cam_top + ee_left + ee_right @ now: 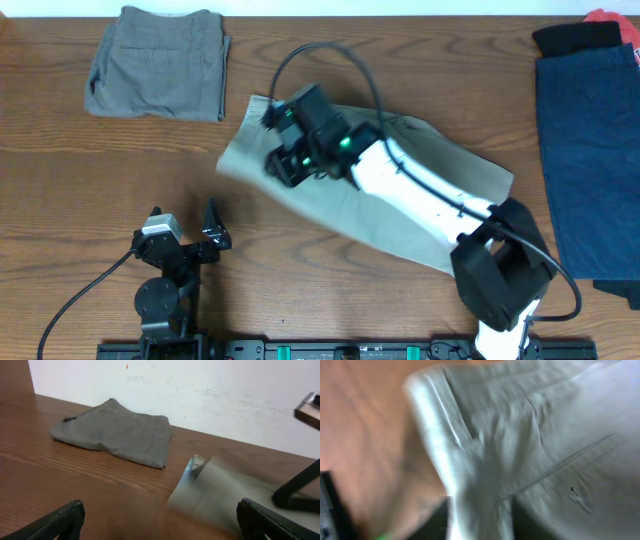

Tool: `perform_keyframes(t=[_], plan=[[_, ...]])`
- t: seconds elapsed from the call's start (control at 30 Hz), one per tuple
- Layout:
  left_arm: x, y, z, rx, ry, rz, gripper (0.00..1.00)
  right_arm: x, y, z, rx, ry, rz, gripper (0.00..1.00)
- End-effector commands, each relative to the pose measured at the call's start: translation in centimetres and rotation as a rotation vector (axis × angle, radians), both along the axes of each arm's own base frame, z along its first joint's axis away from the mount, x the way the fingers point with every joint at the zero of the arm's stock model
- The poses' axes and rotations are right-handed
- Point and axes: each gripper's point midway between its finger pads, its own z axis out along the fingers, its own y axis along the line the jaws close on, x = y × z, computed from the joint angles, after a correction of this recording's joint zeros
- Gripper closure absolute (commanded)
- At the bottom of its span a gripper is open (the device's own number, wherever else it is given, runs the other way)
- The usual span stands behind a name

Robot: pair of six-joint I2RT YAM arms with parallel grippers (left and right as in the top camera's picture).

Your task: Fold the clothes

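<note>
Light khaki shorts (310, 205) lie spread slantwise across the middle of the table, also seen in the left wrist view (220, 495) and filling the right wrist view (545, 435). My right gripper (283, 168) moves well above their left end. Its dark fingers stand apart in the blurred right wrist view (480, 522), with a raised ridge of the cloth running between them. My left gripper (183, 212) rests near the front left, open and empty (160, 527), just short of the khaki cloth's corner.
Grey-olive shorts (158, 62) lie folded at the back left (117, 432). A navy garment (590, 160) is spread at the right edge, with black (575, 38) and red (610, 16) cloth behind it. A white wall backs the table.
</note>
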Motion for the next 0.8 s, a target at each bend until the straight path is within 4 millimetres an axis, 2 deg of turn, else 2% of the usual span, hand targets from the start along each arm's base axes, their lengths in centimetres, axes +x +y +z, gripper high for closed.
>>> perform_keyframes(t=[0.0, 0.1, 0.2, 0.33, 0.37, 0.4, 0.47, 0.5, 0.53, 0.57, 0.6, 0.63, 0.7, 0.77], plan=[[0.0, 0.0, -1.6, 0.011, 0.039, -0.001, 0.02, -0.7, 0.4, 1.4, 0.030, 0.015, -0.009, 0.46], [0.0, 0.0, -1.6, 0.011, 0.039, -0.002, 0.02, -0.4, -0.4, 1.7, 0.024, 0.031, -0.037, 0.48], [0.0, 0.0, -1.6, 0.011, 0.039, -0.002, 0.02, 1.1, -3.1, 2.5, -0.004, 0.034, -0.113, 0.50], [0.0, 0.0, -1.6, 0.011, 0.039, -0.001, 0.02, 4.6, -10.4, 3.5, -0.107, 0.029, -0.360, 0.48], [0.0, 0.0, -1.6, 0.011, 0.039, -0.002, 0.02, 5.5, -12.9, 3.7, -0.137, 0.035, -0.431, 0.41], [0.0, 0.0, -1.6, 0.011, 0.039, -0.001, 0.02, 5.9, -14.5, 3.8, -0.154, 0.042, -0.471, 0.36], [0.0, 0.0, -1.6, 0.011, 0.039, -0.001, 0.02, 6.4, -18.6, 3.6, -0.207, 0.078, -0.561, 0.34], [0.0, 0.0, -1.6, 0.011, 0.039, -0.001, 0.02, 6.4, -20.4, 3.3, -0.231, 0.108, -0.598, 0.33], [0.0, 0.0, -1.6, 0.011, 0.039, -0.001, 0.02, 6.2, -22.0, 3.0, -0.252, 0.140, -0.627, 0.27], [0.0, 0.0, -1.6, 0.011, 0.039, -0.002, 0.02, 6.0, -23.4, 2.6, -0.272, 0.172, -0.655, 0.19], [0.0, 0.0, -1.6, 0.011, 0.039, -0.002, 0.02, 5.6, -25.0, 2.2, -0.296, 0.212, -0.685, 0.06], [0.0, 0.0, -1.6, 0.011, 0.039, -0.002, 0.02, 5.0, -26.5, 1.8, -0.323, 0.256, -0.709, 0.01], [0.0, 0.0, -1.6, 0.011, 0.039, -0.002, 0.02, 3.4, -28.9, 1.1, -0.377, 0.342, -0.748, 0.02], [0.0, 0.0, -1.6, 0.011, 0.039, -0.001, 0.02, 2.3, -30.8, 0.7, -0.423, 0.394, -0.781, 0.14]])
